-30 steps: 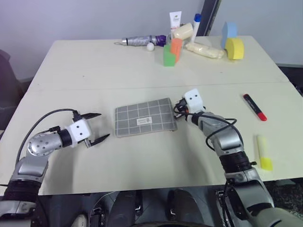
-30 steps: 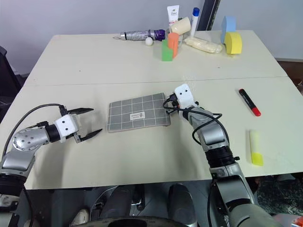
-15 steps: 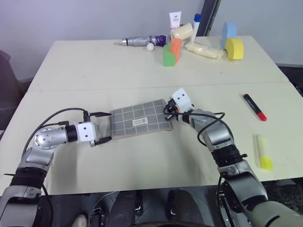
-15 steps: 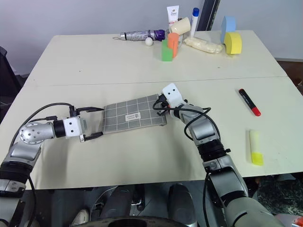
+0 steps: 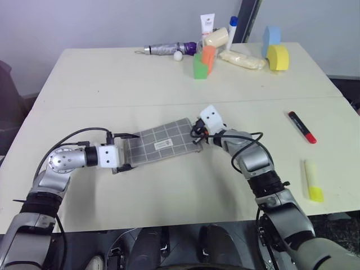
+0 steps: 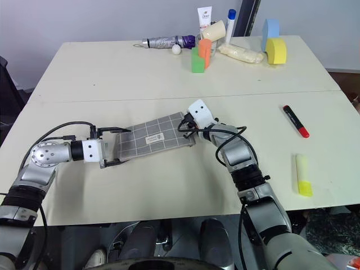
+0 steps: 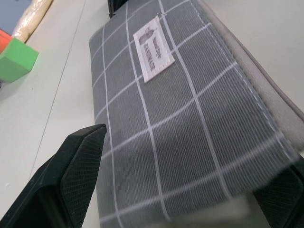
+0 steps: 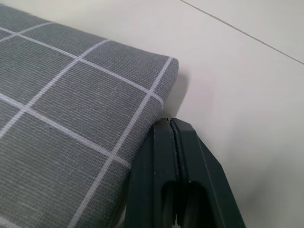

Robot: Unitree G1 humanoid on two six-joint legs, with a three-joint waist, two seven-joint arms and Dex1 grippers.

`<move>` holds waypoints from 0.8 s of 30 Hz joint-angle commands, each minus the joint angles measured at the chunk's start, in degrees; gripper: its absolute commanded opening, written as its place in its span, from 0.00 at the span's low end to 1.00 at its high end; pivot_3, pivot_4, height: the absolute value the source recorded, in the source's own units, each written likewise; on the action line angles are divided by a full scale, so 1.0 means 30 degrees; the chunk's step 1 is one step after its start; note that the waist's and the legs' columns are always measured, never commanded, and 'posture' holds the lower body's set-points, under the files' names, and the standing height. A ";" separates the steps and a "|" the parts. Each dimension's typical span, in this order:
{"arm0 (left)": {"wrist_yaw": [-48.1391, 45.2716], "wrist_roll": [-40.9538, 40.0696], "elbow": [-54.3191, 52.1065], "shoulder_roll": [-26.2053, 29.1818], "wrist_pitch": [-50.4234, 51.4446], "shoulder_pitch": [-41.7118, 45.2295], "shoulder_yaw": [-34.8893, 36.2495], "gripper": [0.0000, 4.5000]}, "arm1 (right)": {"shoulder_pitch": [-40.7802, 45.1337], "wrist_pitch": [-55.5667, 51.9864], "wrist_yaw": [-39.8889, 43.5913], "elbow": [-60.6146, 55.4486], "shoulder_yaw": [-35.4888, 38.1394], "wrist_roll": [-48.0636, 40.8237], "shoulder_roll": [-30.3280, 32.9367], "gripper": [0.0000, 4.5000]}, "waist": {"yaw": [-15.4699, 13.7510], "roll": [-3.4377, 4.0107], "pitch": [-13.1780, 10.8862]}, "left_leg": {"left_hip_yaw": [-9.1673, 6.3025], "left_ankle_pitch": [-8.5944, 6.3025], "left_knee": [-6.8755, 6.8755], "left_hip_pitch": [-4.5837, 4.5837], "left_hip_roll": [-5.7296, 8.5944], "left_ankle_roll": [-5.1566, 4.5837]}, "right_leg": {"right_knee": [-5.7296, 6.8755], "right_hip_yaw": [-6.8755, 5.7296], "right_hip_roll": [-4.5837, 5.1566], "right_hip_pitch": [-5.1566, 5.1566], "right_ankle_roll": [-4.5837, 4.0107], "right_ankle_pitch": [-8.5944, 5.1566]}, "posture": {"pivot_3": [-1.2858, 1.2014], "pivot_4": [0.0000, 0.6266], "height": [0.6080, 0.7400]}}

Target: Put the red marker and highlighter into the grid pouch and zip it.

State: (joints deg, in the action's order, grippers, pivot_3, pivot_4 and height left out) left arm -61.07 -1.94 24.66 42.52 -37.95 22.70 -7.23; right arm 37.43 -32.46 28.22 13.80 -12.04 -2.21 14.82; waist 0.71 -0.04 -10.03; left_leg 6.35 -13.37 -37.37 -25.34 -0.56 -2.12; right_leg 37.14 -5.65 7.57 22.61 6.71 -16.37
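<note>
The grey grid pouch (image 5: 163, 142) lies tilted on the table in front of me. My left gripper (image 5: 133, 151) is open, one finger on either side of the pouch's left end; in the left wrist view its fingers (image 7: 71, 175) flank the fabric and the white label (image 7: 153, 54). My right gripper (image 5: 196, 133) is shut, its tips (image 8: 174, 130) against the pouch's right corner, with nothing seen between them. The red marker (image 5: 302, 127) and the yellow highlighter (image 5: 313, 181) lie far off to the right on the table.
Along the table's far edge stand a folded umbrella (image 5: 169, 48), green (image 5: 200, 66) and orange (image 5: 209, 55) blocks, a white tube (image 5: 208, 25), a blue-capped tube (image 5: 232, 28), a wrapped roll (image 5: 243, 59), and yellow (image 5: 278, 57) and blue (image 5: 272, 35) foam blocks.
The right gripper has moved left, pushing the pouch, which slid left and turned. The left gripper has moved right, and the pouch's left end now lies between its open fingers.
</note>
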 commanded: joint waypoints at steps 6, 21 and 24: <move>-0.0997 -0.0753 -0.1204 -0.0502 0.1089 -0.0752 -0.0873 0.80 | 0.0382 0.0192 0.0475 -0.0352 -0.0162 0.0221 -0.0178 0.00 | 0.0020 0.0000 0.0000 | 0.0000 0.0000 0.0000 0.0000 0.0000 0.0000 | 0.0001 0.0001 -0.0001 0.0001 0.0000 0.0000 | 0.52 0.24 1.00; 0.1627 -0.4201 -0.5706 -0.2385 0.8750 -0.1473 0.1002 0.01 | -0.0189 -0.0014 -0.1395 -0.2642 0.4601 -0.0270 0.2649 0.00 | -0.0026 -0.0008 -0.0013 | -0.0013 -0.0001 -0.0018 -0.0022 -0.0005 -0.0002 | 0.0000 0.0001 -0.0001 0.0007 0.0002 0.0001 | 0.52 0.24 1.00; 0.3370 -0.5102 -0.7284 -0.3533 1.1902 -0.1285 0.1420 0.01 | -0.0785 0.0280 -0.1180 -0.3572 0.5252 -0.0449 0.3618 0.00 | 0.0038 -0.0007 -0.0012 | -0.0013 -0.0001 -0.0014 -0.0019 -0.0008 -0.0002 | -0.0001 0.0002 -0.0004 0.0005 0.0003 0.0001 | 0.52 0.24 1.00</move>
State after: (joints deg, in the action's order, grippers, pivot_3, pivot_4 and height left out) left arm -53.79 -14.78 6.39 32.91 -6.68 18.31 -4.75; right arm 35.43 -32.49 24.35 6.65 2.51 -2.62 24.92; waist 0.82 -0.06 -10.06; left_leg 6.31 -13.37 -37.41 -25.39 -0.58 -2.12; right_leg 37.13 -5.64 7.55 22.63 6.72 -16.36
